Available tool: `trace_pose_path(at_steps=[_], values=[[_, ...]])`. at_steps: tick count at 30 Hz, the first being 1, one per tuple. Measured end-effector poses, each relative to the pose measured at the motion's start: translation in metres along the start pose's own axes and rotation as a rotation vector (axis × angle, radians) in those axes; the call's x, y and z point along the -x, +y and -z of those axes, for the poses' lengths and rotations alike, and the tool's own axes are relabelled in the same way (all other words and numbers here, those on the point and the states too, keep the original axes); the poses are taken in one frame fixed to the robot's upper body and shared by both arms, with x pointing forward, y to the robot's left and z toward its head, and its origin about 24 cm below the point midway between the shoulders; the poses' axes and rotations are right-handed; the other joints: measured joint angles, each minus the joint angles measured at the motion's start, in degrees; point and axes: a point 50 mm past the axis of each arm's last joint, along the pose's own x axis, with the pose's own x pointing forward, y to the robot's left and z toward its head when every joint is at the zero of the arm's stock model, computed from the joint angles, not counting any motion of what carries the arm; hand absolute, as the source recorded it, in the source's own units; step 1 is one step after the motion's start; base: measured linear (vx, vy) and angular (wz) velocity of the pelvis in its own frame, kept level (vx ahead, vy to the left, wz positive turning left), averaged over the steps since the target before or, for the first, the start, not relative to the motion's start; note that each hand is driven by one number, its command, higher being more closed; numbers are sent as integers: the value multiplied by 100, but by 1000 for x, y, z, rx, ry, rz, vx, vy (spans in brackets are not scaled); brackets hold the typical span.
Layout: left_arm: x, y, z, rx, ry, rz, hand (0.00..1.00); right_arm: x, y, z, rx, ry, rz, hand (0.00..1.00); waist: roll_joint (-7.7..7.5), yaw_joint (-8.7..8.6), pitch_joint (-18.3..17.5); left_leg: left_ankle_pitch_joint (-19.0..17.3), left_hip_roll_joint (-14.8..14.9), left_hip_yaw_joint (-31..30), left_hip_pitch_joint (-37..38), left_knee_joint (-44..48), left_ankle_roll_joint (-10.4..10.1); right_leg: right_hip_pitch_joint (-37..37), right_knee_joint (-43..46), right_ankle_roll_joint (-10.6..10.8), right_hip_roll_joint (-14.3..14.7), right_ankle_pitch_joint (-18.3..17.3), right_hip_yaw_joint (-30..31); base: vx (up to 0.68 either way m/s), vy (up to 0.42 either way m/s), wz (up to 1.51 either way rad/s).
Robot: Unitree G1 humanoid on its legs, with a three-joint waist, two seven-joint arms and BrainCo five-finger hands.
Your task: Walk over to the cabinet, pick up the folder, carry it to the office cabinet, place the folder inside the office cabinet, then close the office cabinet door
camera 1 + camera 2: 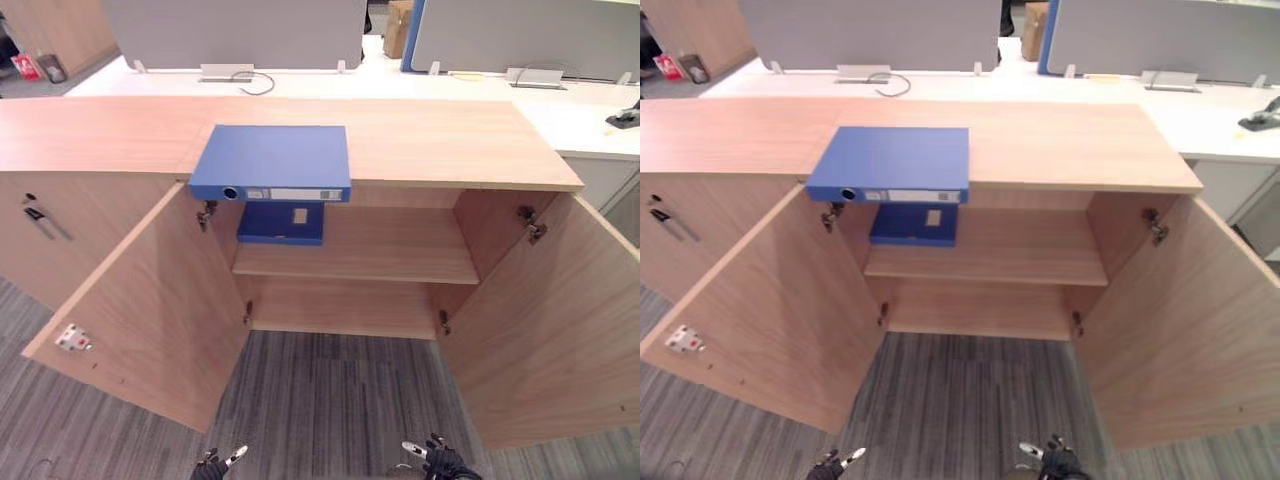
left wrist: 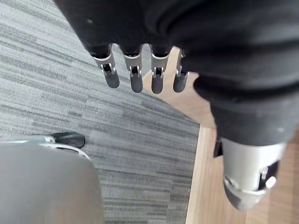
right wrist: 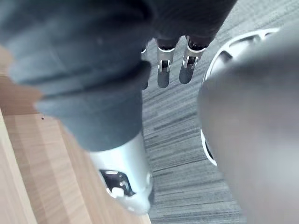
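Below, at the near edge of the left eye view, the left robot hand (image 1: 212,466) and the right robot hand (image 1: 445,464) hang low over the grey striped carpet floor (image 1: 330,390), well apart from each other and from the cabinet. In the left wrist view, the left hand's silver fingers (image 2: 136,81) point straight down in a loose row, spread and holding nothing. The right wrist view shows the right hand's fingers (image 3: 162,74) just as relaxed and empty.

There are two blue folders. The first, a flat blue rectangular folder (image 1: 270,160), lies on the light wooden worktop (image 1: 450,140) of the cabinet, its spine toward the robot and jutting slightly past the front edge. The spine carries a white label strip and a round ring hole at its left end. The second blue folder (image 1: 281,222) lies flat inside, at the left end of the single wooden shelf (image 1: 380,255), directly beneath the first.

Two wooden cabinet doors stand wide open: the left door (image 1: 140,300) and the right door (image 1: 550,320).
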Motion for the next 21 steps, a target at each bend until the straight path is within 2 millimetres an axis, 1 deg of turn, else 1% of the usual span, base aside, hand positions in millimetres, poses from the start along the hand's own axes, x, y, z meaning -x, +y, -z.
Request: trace_pose_path(at_steps=[1,2,3,4,5,6,7,8,9,10,11,12,14,15,16,17,18,19,20,21], values=[[-1,2,-2,0,-5,-5,0,0,2,1,-3,2,-5,0,-75,1,34,-2,0,2,61,0,-22,8,-241,-32,33,71,89,93,-252,13],[0,8,-2,5,-9,-23,0,1,6,6,-11,17,-14,0,-270,7,19,-78,-87,8,179,6,-168,36,-688,-81,42,545,379,75,-252,14],[0,7,3,26,10,-29,0,1,6,5,-19,14,-14,0,-245,-3,11,-184,-19,-44,307,1,-323,85,-590,-175,122,813,453,145,-332,-1],[4,3,11,59,28,-28,0,1,3,5,6,19,-13,0,-115,25,-81,-195,146,-13,348,60,-336,131,-582,-265,293,669,471,158,-326,2],[5,0,16,98,38,-35,0,1,1,4,1,17,-8,0,-24,17,-114,-230,311,-43,344,236,-388,239,-621,-269,437,509,386,152,-257,0],[6,0,17,113,42,-40,0,1,2,5,2,20,-10,0,-25,18,-120,-246,390,-63,276,422,-411,306,-675,-327,509,456,355,135,-288,19],[6,3,17,133,37,-53,0,1,2,7,-1,27,-11,0,-50,31,-119,-351,571,-132,-46,1093,-483,453,-845,-409,650,403,249,116,-230,24],[6,4,16,148,32,-60,0,1,2,8,-4,31,-10,0,-58,32,-115,-460,681,-243,-347,1695,-513,537,-967,-426,738,393,189,171,-324,33],[6,6,14,185,18,-74,0,1,2,9,-10,38,-7,0,-65,77,-90,-520,969,-458,-1090,3244,-494,778,-1192,-443,956,410,73,186,-288,23],[8,8,18,212,23,-86,0,2,1,12,-24,50,-3,0,-63,141,-92,-525,1120,-473,-1379,3998,-500,980,-1327,-549,1083,469,37,196,-251,10],[9,9,21,221,31,-92,0,2,0,14,-33,58,0,0,-75,182,-94,-528,1173,-438,-1481,4273,-498,1094,-1382,-599,1134,479,38,192,-131,-6],[11,9,25,233,42,-96,0,2,0,17,-42,66,3,0,-104,219,-84,-562,1200,-231,-1591,4409,-474,1291,-1505,-619,1178,469,43,207,-70,-4],[10,8,23,228,37,-89,0,2,0,16,-39,70,3,0,-111,277,-70,-785,1093,70,-1772,4058,-509,1368,-1607,-626,1160,467,81,219,-18,-8],[10,7,22,231,33,-86,0,2,1,16,-38,71,3,0,-143,295,-53,-858,859,102,-1779,3446,-485,1395,-1581,-629,1059,469,114,254,82,-18],[10,8,20,226,27,-81,0,2,1,16,-35,71,3,0,-172,300,-33,-788,561,79,-1647,2467,-507,1396,-1554,-627,938,469,145,252,116,-19],[10,7,20,229,26,-78,0,2,1,16,-27,71,2,0,-167,302,-37,-598,422,46,-1546,1922,-493,1388,-1547,-612,897,469,169,225,177,-31],[9,10,20,239,23,-82,0,2,2,17,-6,76,-6,0,-235,331,-40,2,219,38,-1342,1398,-166,1368,-1581,-516,812,468,286,193,176,-21],[8,15,16,244,10,-91,0,2,10,18,-9,75,-26,0,-329,308,-81,153,32,78,-1183,1001,-111,1366,-1606,-448,663,478,310,282,214,-13],[7,19,12,255,0,-93,0,2,14,21,-17,83,-34,0,-483,278,-106,304,-153,106,-1033,637,-46,1342,-1603,-351,508,445,300,237,149,12],[7,18,10,261,-7,-90,0,2,14,22,-18,85,-34,0,-517,273,-124,383,-233,105,-958,462,0,1330,-1598,-333,455,444,284,184,121,15]])
